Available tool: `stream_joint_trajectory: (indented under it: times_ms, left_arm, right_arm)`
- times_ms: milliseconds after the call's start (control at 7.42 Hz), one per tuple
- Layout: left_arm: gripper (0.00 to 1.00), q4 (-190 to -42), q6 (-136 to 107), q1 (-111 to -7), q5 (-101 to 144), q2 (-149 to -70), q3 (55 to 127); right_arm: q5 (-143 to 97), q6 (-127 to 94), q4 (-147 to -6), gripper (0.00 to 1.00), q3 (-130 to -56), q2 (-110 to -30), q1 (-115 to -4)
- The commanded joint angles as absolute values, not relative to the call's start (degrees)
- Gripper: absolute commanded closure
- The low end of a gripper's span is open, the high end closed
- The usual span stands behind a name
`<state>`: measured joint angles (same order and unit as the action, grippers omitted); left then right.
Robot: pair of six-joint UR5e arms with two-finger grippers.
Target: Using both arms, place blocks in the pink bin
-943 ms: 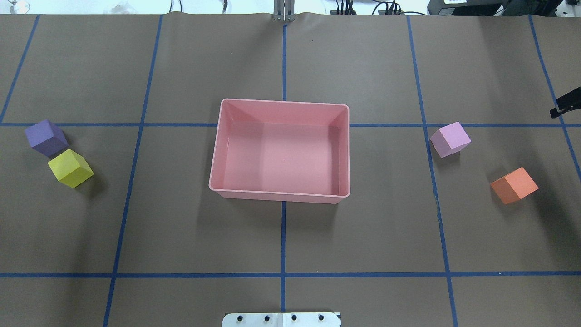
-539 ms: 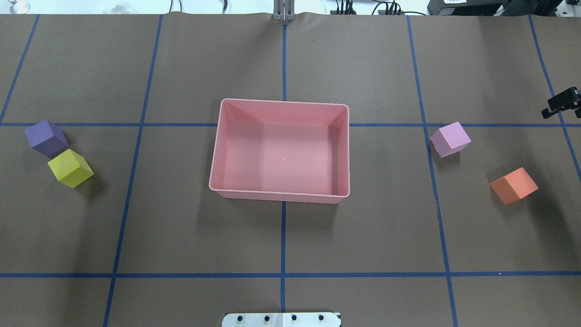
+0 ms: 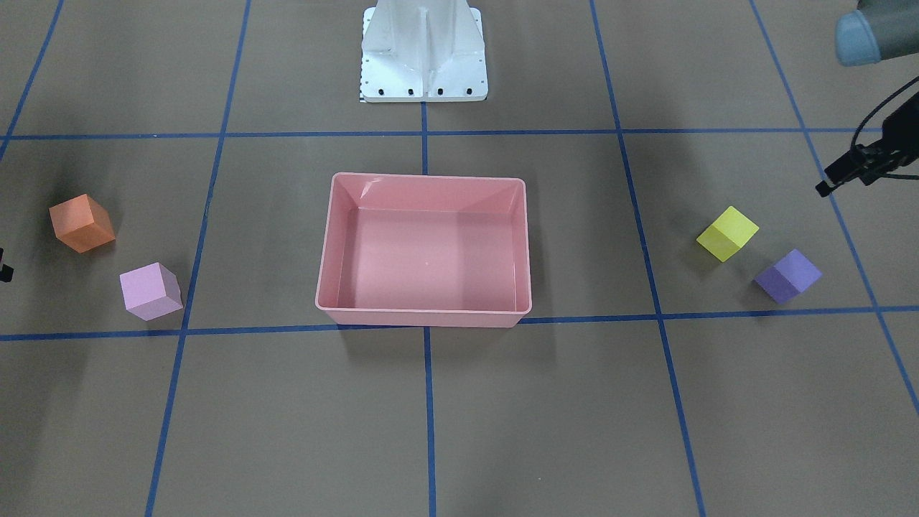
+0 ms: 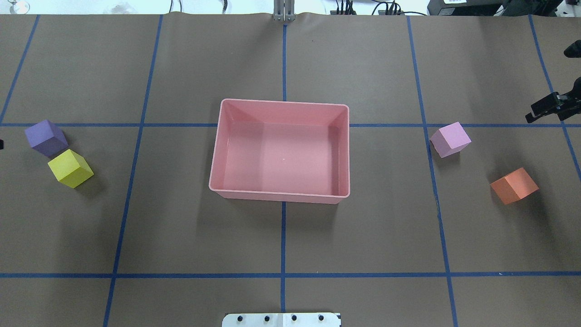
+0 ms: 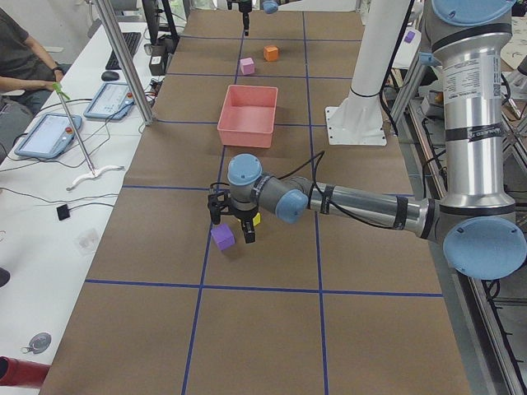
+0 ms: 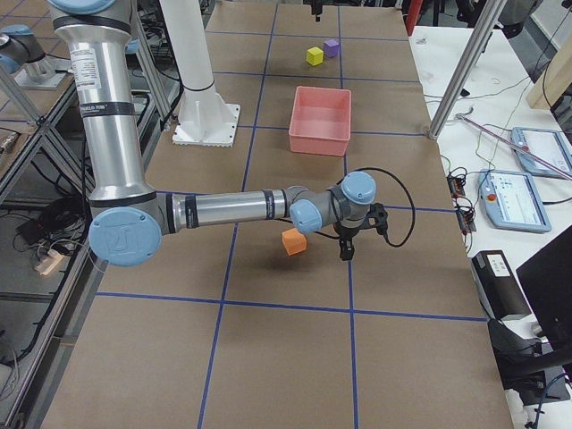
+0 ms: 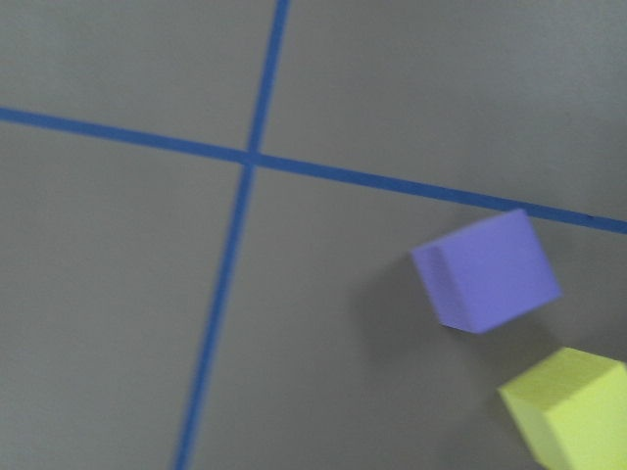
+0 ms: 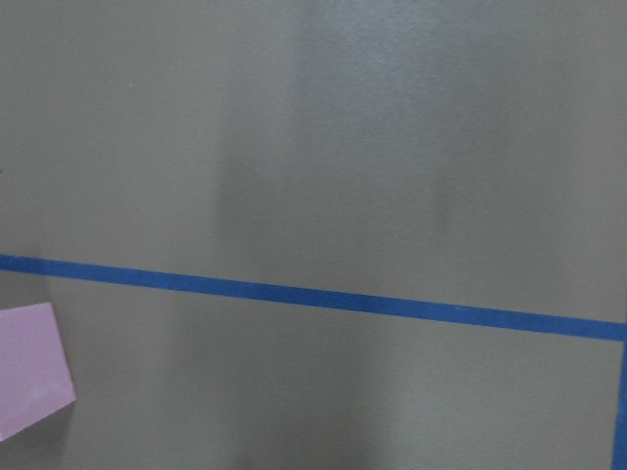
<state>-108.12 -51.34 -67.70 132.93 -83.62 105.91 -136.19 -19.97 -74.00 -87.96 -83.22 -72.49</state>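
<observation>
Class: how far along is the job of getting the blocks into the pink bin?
Done: nothing; the pink bin is empty. In hand: neither the left gripper nor the right gripper holds a block. Left: the purple block, yellow block, light pink block and orange block all lie on the table.

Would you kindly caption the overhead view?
Empty salmon-pink plastic bin centred; purple cube, yellow cube left; light-pink cube, orange cube right.

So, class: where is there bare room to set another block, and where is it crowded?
Bare: inside the pink bin; strips between it and each block pair; the row by the white base. Crowded: purple block and yellow block, close together; light pink block and orange block, looser.
</observation>
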Motion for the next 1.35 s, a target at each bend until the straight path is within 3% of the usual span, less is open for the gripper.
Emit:
stream_joint_trajectory:
  times_ms: [0,270,1078,1213]
  left_arm:
    - [0.0,-107.84,-64.37,-58.31,128.61,-88.74,105.92]
    - [0.0,-107.75,-71.45,-53.01,122.96,-92.45,102.85]
    - [0.01,-108.46,-71.45,-52.47,122.7,-93.08,96.94]
    - [0.17,-108.37,-71.63,-52.12,122.7,-93.08,96.94]
  right_arm:
    - [-136.32,-19.95,-74.0,0.0,-87.98,-83.23,-72.42]
    - [-136.32,-19.95,-74.09,0.0,-87.8,-83.32,-72.33]
    - [-136.23,-19.78,-74.09,0.0,-87.54,-83.5,-71.63]
    - [-136.32,-19.78,-74.09,0.0,-87.54,-83.5,-71.28]
